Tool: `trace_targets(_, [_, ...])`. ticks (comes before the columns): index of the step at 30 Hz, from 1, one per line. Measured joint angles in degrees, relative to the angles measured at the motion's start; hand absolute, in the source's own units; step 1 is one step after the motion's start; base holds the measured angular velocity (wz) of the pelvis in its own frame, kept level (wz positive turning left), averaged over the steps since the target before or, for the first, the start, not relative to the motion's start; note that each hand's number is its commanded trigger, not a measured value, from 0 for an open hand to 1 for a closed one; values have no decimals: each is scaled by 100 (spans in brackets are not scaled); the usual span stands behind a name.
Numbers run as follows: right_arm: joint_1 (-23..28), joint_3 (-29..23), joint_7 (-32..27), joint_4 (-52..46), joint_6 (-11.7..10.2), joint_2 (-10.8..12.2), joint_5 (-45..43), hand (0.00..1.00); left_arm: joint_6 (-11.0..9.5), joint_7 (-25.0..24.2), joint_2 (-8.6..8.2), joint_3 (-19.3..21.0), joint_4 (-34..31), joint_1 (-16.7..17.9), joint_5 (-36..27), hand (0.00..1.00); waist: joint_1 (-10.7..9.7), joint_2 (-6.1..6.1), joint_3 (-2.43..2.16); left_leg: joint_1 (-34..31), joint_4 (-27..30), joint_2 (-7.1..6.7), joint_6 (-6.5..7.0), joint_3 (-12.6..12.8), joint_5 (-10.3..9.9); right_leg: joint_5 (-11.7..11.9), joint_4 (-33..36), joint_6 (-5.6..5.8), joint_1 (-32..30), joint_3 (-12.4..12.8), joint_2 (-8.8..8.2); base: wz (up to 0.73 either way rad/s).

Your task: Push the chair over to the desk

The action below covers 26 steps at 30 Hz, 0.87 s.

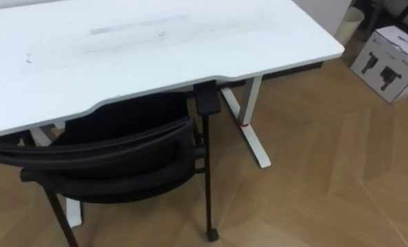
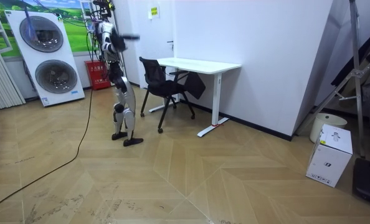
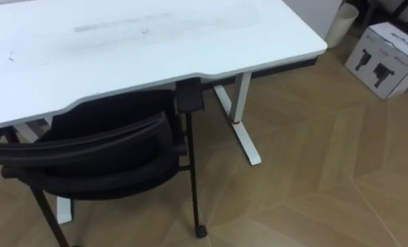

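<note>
Black mesh chair with thin black metal legs sits at the near edge of the white rectangular desk on white metal legs, toward the desk's left half. The seat's front is under the desktop. The backrest is clear of the edge on the near side, and the right armrest pad is right at the edge.

In the room view the robot stands on the wood floor just behind the chair, facing the desk, with a gap between them and nothing touching the backrest. One arm is up at chest height, pointing toward the desk. Its hand is a blur: can't tell whether it's left or right, but the fingers are open. Can't tell the other hand's state.

My read on progress: the chair is partly tucked and not fully home. What's left is lowering a hand to the backrest's top rail and pushing straight in until the backrest meets the desk edge. The armrest may catch under the desktop.

Far right on the floor are a white cardboard box with dark prints and a pale round bin, both well apart from the chair.
</note>
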Motion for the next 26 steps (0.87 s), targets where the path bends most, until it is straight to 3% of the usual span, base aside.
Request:
trace_targets(1, [38, 8, 83, 205, 43, 162, 149, 0, 29, -23, -93, -54, 182, 54, -39, 0, 15, 3, -4, -7, 5, 1, 2, -10, -3, 0, 0, 0, 1, -4, 1, 5])
trace_targets(3, [198, 1, 531, 1186, 171, 719, 910, 0, 64, -314, -540, -228, 987, 246, -155, 0, 118, 17, -45, -12, 0, 0, 11, -25, -19, -17, -9, 13, 1, -15, -7, 4])
trace_targets(4, [198, 3, 642, 1440, 204, 839, 1040, 0, 69, -394, -645, -227, 1238, 292, -195, 0, 122, 51, -53, -9, -2, 0, 13, -24, -27, -26, -9, 17, 0, -9, -4, 0])
trace_targets(6, [320, 288, 1146, 2540, 214, 1314, 1149, 0, 114, -769, -958, -250, 2432, 431, -240, 0, 177, 101, -119, 19, 7, 0, 19, -29, -74, -84, 17, 35, 30, -24, -17, 0])
trace_targets(7, [357, 369, 1284, 2731, 217, 1468, 1146, 0, 114, -856, -1076, -250, 2657, 474, -236, 0, 186, 86, -136, 33, 8, -1, 20, -28, -83, -95, 28, 39, 40, -23, -22, 5])
trace_targets(9, [389, 761, 1815, 3725, 255, 1929, 1132, 0, 126, -1261, -1426, -353, 3699, 646, -245, 0, 189, 120, -122, 61, 92, 3, 25, -71, -151, -151, 65, 54, 103, -38, -34, 8])
trace_targets(13, [386, 1505, 2390, 4844, 406, 2247, 820, 0, 256, -1753, -1835, -600, 4869, 848, -219, 0, 254, 142, -101, 150, 325, 57, 30, -72, -346, -279, 198, 86, 209, -27, -83, 2])
trace_targets(15, [266, 2140, 2693, 5239, 451, 2293, 342, 0, 304, -2019, -2082, -1048, 5223, 868, -209, 0, 266, 136, -94, 139, 413, 39, 48, -99, -373, -260, 189, 118, 285, -49, -117, 8])
trace_targets(21, [-407, 3586, 3077, 5402, 665, 2283, -482, 0, 682, -2793, -2088, -2618, 5394, 534, 254, 0, 260, 136, -81, 125, 432, -31, 128, -286, -327, -200, 70, 176, 367, -214, -202, 16])
trace_targets(26, [-738, 4193, 3397, 5097, 840, 2287, -549, 0, 1083, -3272, -2007, -3308, 5386, 8, 762, 0, 224, 143, -69, 5, 405, -38, 160, -362, -303, -151, -68, 183, 332, -355, -189, 8])
